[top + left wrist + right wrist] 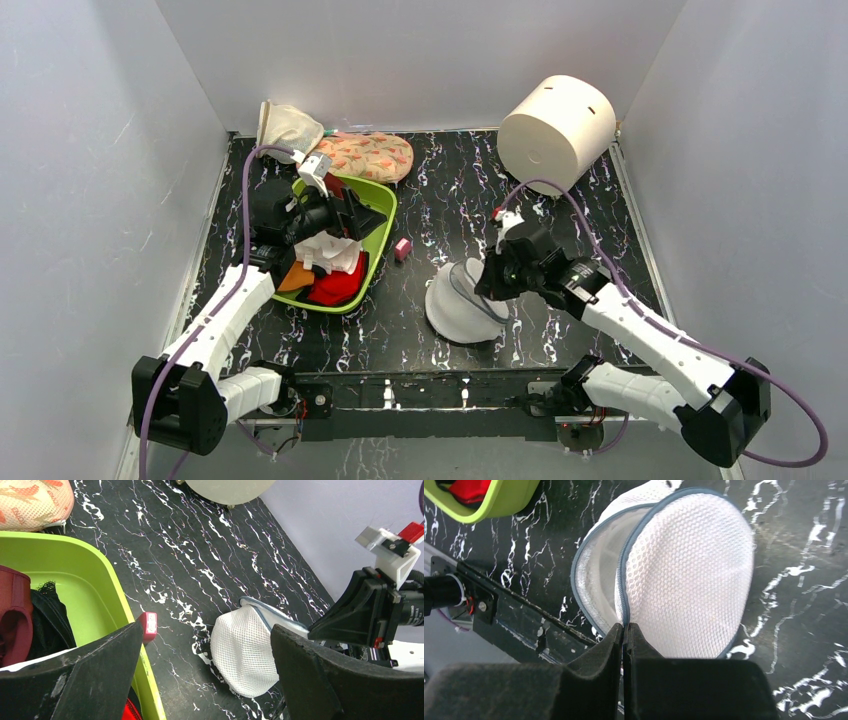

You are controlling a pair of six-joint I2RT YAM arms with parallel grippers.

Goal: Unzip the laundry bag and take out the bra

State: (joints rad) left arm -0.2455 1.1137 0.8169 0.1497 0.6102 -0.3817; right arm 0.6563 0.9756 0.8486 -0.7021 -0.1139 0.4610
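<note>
Laundry bag [458, 300] of white mesh, round and domed with a grey-blue zip line round its rim, lies tipped on its side on the black, white-veined table [450, 200], near the front edge. The right gripper [625, 628] has its jaws pressed together on the laundry bag's zip line, where the rim gapes. Further left, the left gripper [206, 630] hangs spread wide and empty over a lime-green plastic bin [383, 232] of clothes. A small pink block [403, 248] lies between bin and bag.
</note>
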